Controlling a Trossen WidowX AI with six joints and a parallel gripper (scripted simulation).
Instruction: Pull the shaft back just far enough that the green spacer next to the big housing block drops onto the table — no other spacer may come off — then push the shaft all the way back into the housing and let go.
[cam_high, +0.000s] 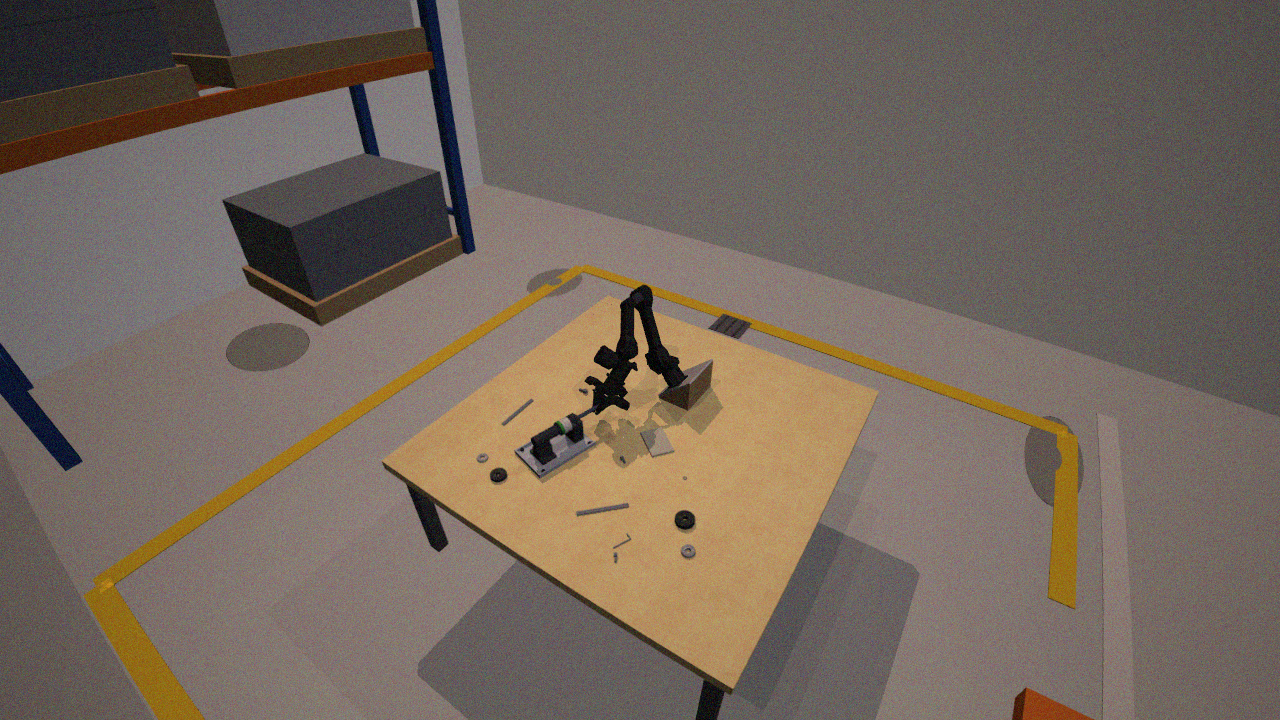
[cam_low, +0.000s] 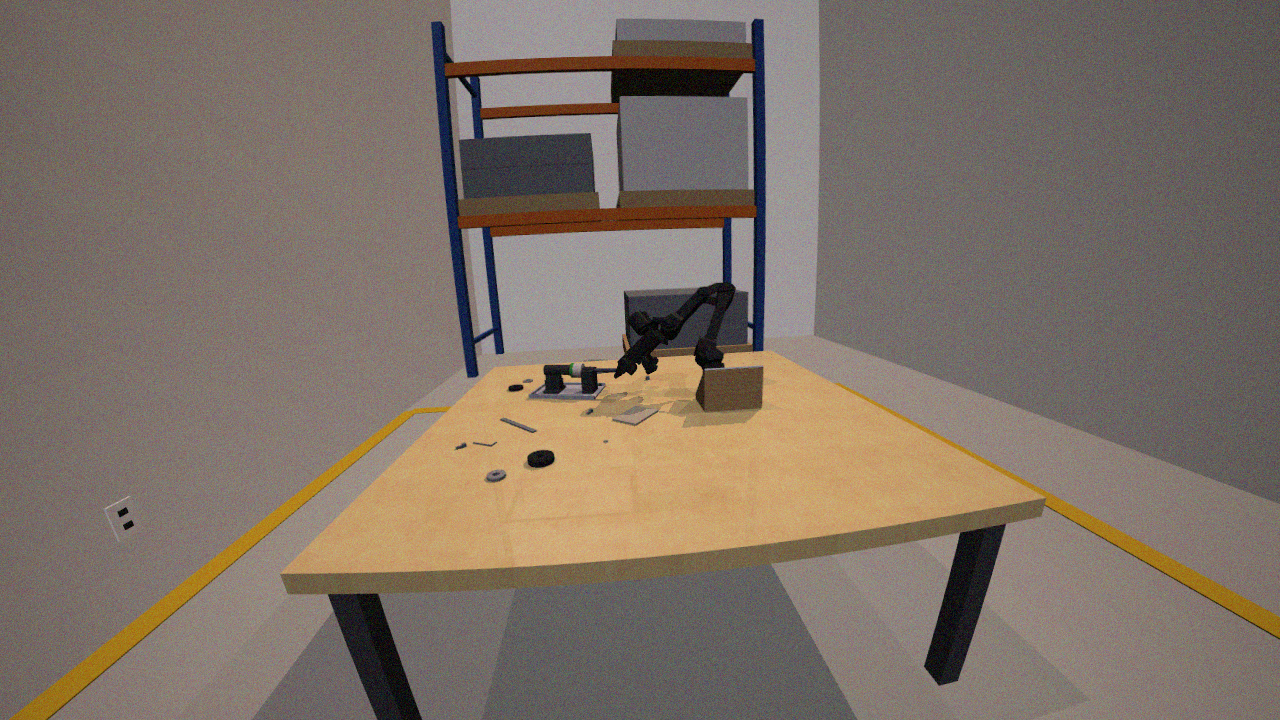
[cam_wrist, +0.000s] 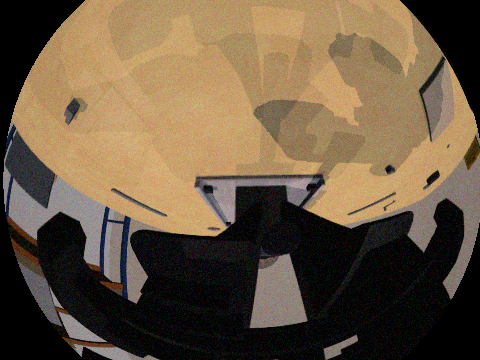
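Observation:
The dark housing block (cam_high: 543, 446) (cam_low: 554, 380) stands on a light grey baseplate (cam_high: 555, 463) (cam_low: 566, 393), with a dark cylinder on top. The green spacer (cam_high: 561, 427) (cam_low: 571, 369) sits as a thin ring at the cylinder's end, up at shaft height. A white spacer (cam_high: 567, 424) (cam_low: 579, 369) is beside it, before the smaller dark support block (cam_high: 575, 431) (cam_low: 589, 381) (cam_wrist: 260, 195). The thin grey shaft (cam_high: 587, 413) (cam_low: 606, 370) sticks out of the support. My gripper (cam_high: 598, 408) (cam_low: 618, 371) (cam_wrist: 270, 208) is shut on its outer end. In the wrist view the fingers hide the shaft and spacers.
A brown wedge-shaped block (cam_high: 701, 385) (cam_low: 732, 388) stands by the arm's base. A flat grey plate (cam_high: 657, 442) (cam_low: 635, 415) lies near the baseplate. Black rings (cam_high: 684, 519) (cam_high: 498, 474), a grey ring (cam_high: 688, 548) and a grey bar (cam_high: 602, 509) lie around on the table.

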